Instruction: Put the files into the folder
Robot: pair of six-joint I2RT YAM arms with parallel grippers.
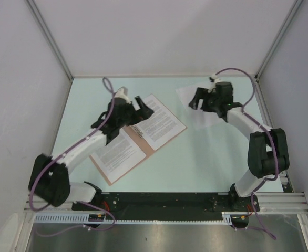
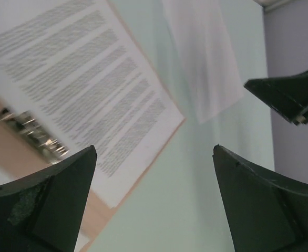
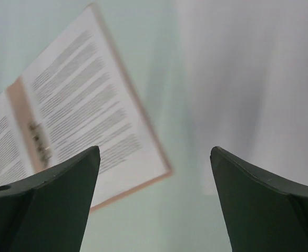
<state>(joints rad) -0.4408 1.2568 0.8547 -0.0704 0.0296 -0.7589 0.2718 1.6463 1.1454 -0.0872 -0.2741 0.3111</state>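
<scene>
Starting on the left: the left gripper [image 1: 145, 108] hangs over the far half of the folder [image 1: 145, 146], jaws spread wide with nothing in them. The folder lies open and skewed on the pale green table [image 1: 206, 157], with a printed sheet [image 1: 120, 152] on its near-left half and another [image 1: 162, 121] on its far-right half. In the left wrist view the metal clip [image 2: 33, 134] on the spine is just a blurry glint, and the text is too small to read. There's a bare strip of table between the folder's right corner and the loose blank sheet [image 1: 201, 119] further right. The right gripper [image 1: 196, 100] hovers over that sheet's left part, fingers wide apart and holding nothing. Gripper and arm cover a chunk of the sheet, so I can't tell if it's one page or several. It sits close to the far right corner and the side wall, so that side is tight, while the near middle of the table has plenty of room.
</scene>
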